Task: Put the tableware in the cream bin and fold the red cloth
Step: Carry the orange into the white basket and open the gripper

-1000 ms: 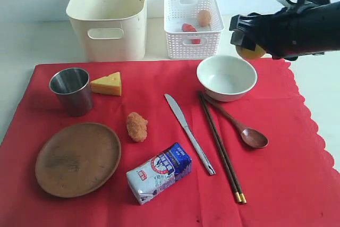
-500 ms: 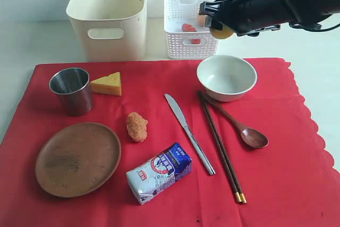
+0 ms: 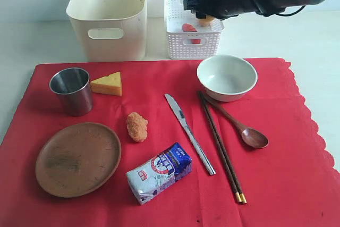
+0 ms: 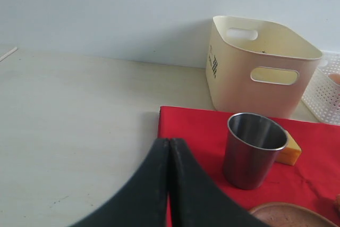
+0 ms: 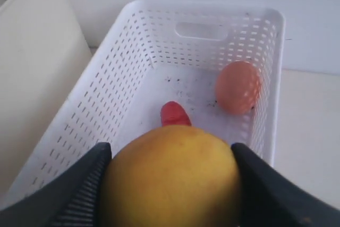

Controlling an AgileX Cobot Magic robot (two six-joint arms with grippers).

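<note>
I am keeping nothing loose: my right gripper (image 5: 171,195) is clamping the lemon (image 5: 170,166) above the white lattice basket (image 3: 183,46), upper middle of the exterior frame. My left gripper (image 4: 169,184) is pressing its fingers together, empty. The cream bin (image 3: 133,30) is standing upper left. The steel cup (image 3: 70,90), plate (image 3: 78,159), bowl (image 3: 227,77), knife (image 3: 188,133), chopsticks (image 3: 220,150) and spoon (image 3: 241,126) are lying on the red cloth (image 3: 287,184) below.

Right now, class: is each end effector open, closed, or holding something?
Left end effector: closed, holding nothing.
Right end effector: closed on the lemon, over the white basket.
</note>
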